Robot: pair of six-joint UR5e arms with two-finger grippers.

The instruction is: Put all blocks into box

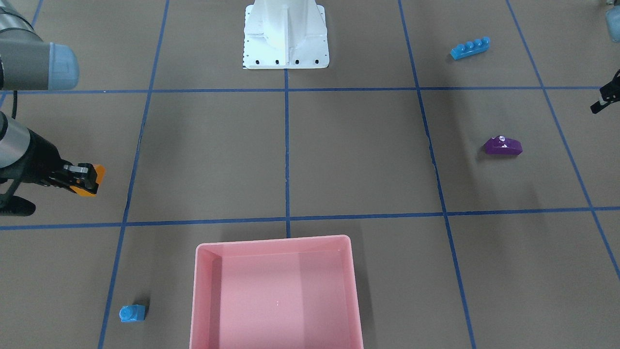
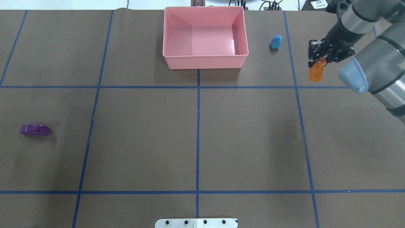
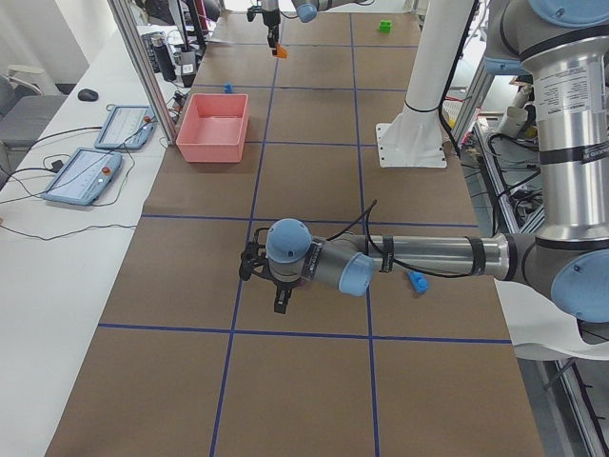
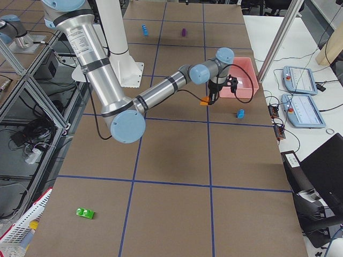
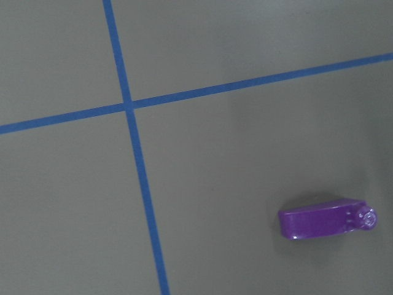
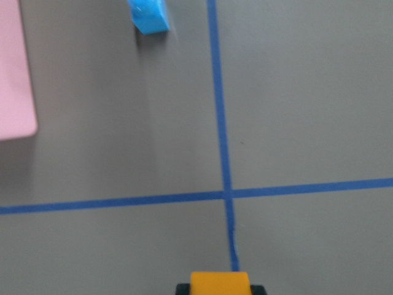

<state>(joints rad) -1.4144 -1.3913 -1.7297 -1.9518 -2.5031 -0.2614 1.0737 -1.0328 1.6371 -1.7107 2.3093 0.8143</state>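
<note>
My right gripper (image 2: 317,58) is shut on the orange sloped block (image 2: 316,73) and holds it above the table, right of the empty pink box (image 2: 204,61). The orange block also shows in the right wrist view (image 6: 220,281). The small blue block (image 2: 276,41) stands between the box and that gripper. The purple sloped block (image 2: 34,129) lies at the far left, also in the left wrist view (image 5: 325,219). The long blue block (image 1: 470,48) lies near the robot's base. The green block (image 4: 84,213) lies far off on the right end. My left gripper (image 1: 604,97) is wide open.
The white robot base (image 1: 286,39) stands at the table's near middle. Blue tape lines (image 2: 197,126) divide the brown table into squares. Tablets (image 4: 300,80) and cables lie on a side bench beyond the box.
</note>
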